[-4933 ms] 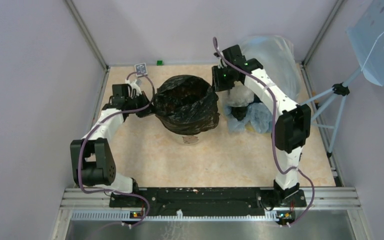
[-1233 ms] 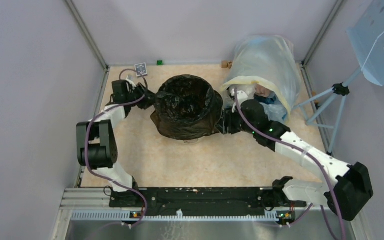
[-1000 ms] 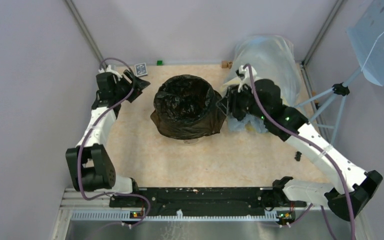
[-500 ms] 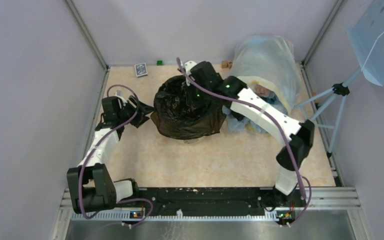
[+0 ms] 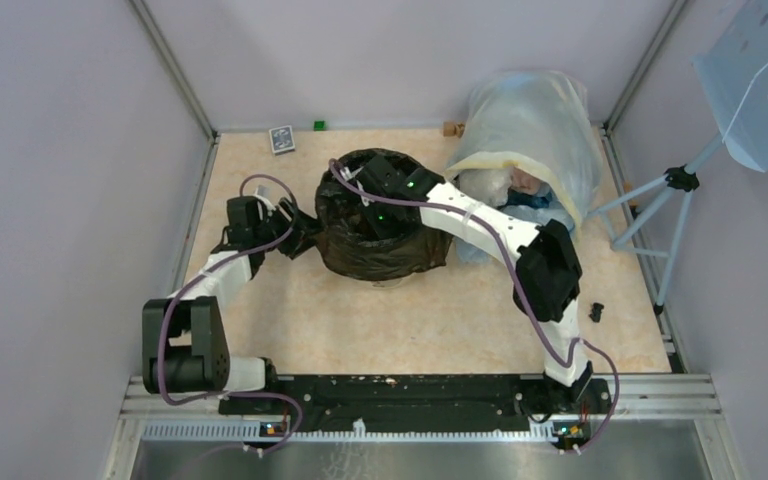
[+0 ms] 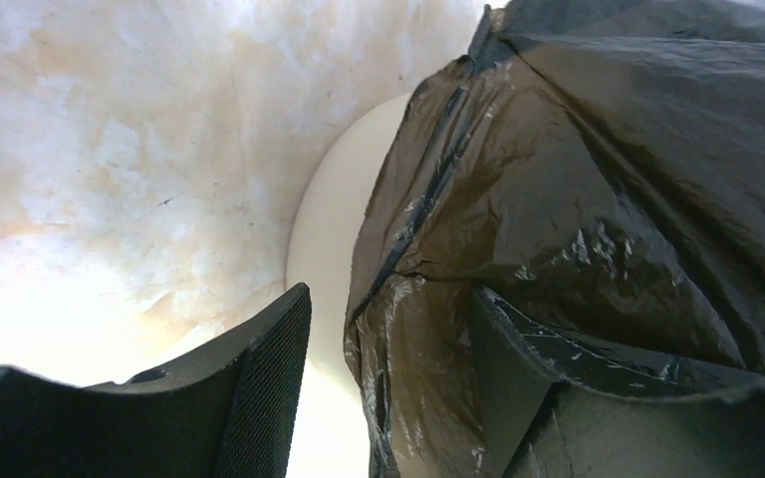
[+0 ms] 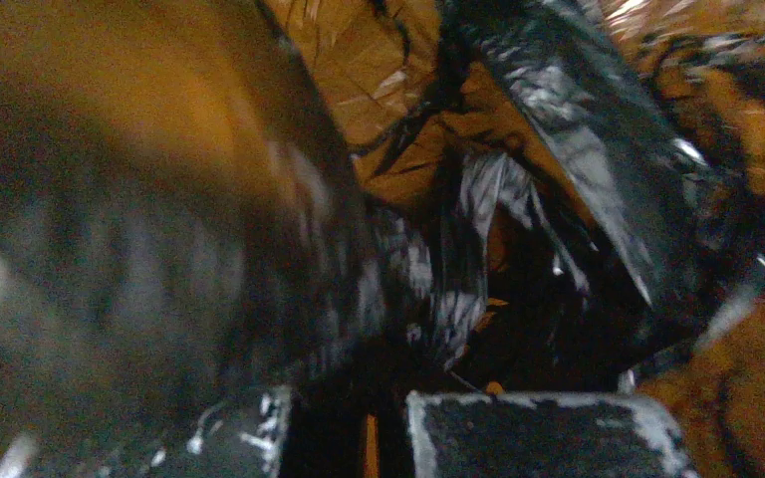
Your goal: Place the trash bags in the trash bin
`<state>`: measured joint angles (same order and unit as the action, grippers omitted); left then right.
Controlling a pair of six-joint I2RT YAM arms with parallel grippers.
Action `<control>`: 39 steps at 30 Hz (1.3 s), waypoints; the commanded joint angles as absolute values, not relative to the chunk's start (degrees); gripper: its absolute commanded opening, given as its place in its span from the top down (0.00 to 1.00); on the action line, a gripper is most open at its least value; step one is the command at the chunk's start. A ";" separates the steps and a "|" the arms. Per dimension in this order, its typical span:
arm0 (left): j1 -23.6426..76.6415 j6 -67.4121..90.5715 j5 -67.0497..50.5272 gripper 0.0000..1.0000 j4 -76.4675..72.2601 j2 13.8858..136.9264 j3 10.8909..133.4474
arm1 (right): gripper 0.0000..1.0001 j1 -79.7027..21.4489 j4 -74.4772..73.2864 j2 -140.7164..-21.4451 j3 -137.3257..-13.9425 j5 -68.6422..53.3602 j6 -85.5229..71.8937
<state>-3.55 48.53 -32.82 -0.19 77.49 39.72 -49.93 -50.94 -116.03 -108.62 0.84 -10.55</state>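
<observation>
Top view. The bin (image 6: 324, 259) stands upright on the table (image 5: 440, 320), a little past centre. The bag (image 5: 385, 255), black film, lines it. The bag's hem is turned over the rim and hangs down the outer wall, so only a strip of cream wall shows below it.

Left arm (image 5: 215, 280): the elbow is folded back near its base at 7 o'clock of the table. The forearm runs up and inward toward 1 o'clock, low over the surface. The left gripper (image 5: 300, 228) sits at 9 o'clock of the bin, hard against the hanging film. In the wrist view its jaws stand apart. One pad (image 6: 264, 383) is clear of both film and wall, with cream wall showing in the gap beside it. The opposite finger lies behind folds of film.

Right arm (image 5: 480, 218): it rises from its base at 5 o'clock, bends at a raised elbow, then stretches toward 10 o'clock across the bin's rim. The wrist tips downward over the mouth. The right gripper (image 7: 383, 398) is down inside the bag, with crumpled film on all sides. Its fingers are shut. The picture is blurred, and I cannot tell whether film is pinched there.

A whitish sack (image 5: 530, 110) lies at 2 o'clock of the bin, apart from both grippers.
</observation>
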 commanded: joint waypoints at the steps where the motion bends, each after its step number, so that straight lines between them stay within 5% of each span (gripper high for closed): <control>1: -0.31 47.61 -32.11 0.36 -4.38 79.94 40.56 | 1.00 -50.64 -48.08 -117.64 -106.23 0.47 -11.05; 25: 1.44 45.50 -31.82 0.37 -4.45 80.06 41.18 | 1.00 -48.42 -40.80 -125.25 -98.90 -7.71 -14.32; 39: 1.23 38.12 -20.87 0.30 8.91 68.65 45.94 | 1.00 -47.20 -46.79 -113.04 -102.70 -2.02 -12.73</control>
